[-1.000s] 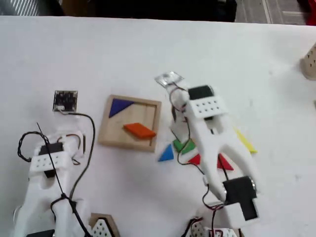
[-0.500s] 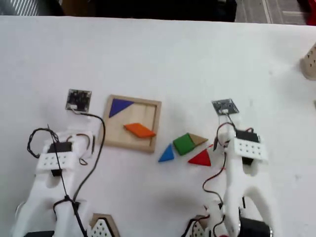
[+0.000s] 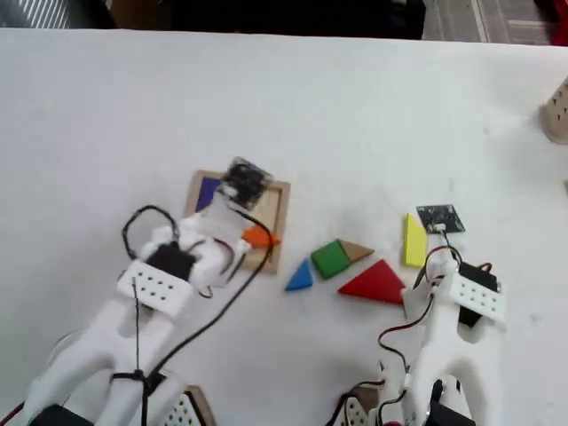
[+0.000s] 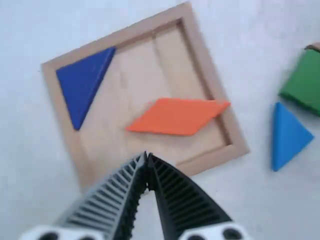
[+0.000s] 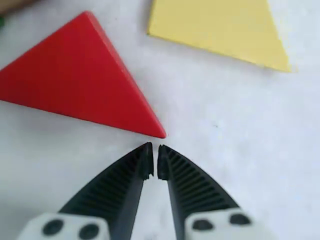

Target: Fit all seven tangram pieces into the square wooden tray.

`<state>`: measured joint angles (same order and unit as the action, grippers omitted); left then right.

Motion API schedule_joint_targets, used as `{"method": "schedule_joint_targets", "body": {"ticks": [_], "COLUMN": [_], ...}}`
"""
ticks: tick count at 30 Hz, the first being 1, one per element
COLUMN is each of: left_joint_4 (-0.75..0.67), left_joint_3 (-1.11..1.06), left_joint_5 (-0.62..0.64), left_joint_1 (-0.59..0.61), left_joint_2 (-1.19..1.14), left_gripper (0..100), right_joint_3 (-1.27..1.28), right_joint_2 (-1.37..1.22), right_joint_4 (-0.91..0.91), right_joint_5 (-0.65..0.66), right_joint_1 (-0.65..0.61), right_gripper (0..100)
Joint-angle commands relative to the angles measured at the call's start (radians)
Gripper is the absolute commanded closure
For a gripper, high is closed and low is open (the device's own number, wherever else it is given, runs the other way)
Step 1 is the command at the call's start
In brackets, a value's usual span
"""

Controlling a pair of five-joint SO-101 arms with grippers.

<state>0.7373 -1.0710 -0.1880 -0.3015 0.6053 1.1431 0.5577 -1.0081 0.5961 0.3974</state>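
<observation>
Our left tool [image 4: 147,162], fingers pressed together, hangs over one rim of the square wooden tray [image 4: 150,70]. The orange parallelogram [image 4: 177,116] lies inside, just ahead of the tip, its long axis crosswise to the tool and one sharp end seemingly riding on the adjoining rim. We judge the left arm nearer to nudge it flat. Our right tool [image 5: 154,155], also closed, sits beside a corner of the red triangle [image 5: 75,85] on the worktop [image 5: 240,125].

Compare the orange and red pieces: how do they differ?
The orange piece is a parallelogram; the red piece is a triangle. Orange lies in the tray, by the left gripper; red lies on the table, by the right gripper. Only red lies flat; both are ungripped.
</observation>
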Motion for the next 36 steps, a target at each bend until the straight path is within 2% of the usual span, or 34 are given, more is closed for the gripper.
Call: {"method": "schedule_joint_targets", "body": {"ticks": [1,5,8,12,16,23,31,36], "left_joint_4": [0.021,0.02,0.006,-0.083,-0.178,-0.092,-0.115,-0.055], "left_joint_3": [0.095,0.1,0.083,0.038,0.081,0.308,0.44,0.456], "left_joint_5": [0.003,0.021,0.109,0.137,0.137,0.135,0.137,0.135], "left_joint_1": [-0.159,-0.272,-0.285,-0.229,-0.174,-0.107,0.021,-0.004], "left_joint_2": [0.025,0.022,0.019,-0.077,-0.291,-0.539,-0.656,-0.615], "left_gripper": [98,98,98,98,98,98,98,98], "right_joint_3": [-0.003,0.006,0.006,0.006,0.006,0.006,0.006,0.006], "right_joint_2": [0.027,0.027,0.027,0.027,0.027,0.027,0.027,0.027], "right_joint_4": [0.022,0.044,0.044,0.044,0.044,0.042,0.042,0.042], "right_joint_5": [0.018,0.018,0.018,0.018,0.018,0.018,0.021,0.025], "right_joint_1": [0.013,0.013,0.013,0.013,0.013,0.013,0.013,0.013], "right_gripper": [98.1,98.1,98.1,98.1,98.1,98.1,98.1,98.1]}}
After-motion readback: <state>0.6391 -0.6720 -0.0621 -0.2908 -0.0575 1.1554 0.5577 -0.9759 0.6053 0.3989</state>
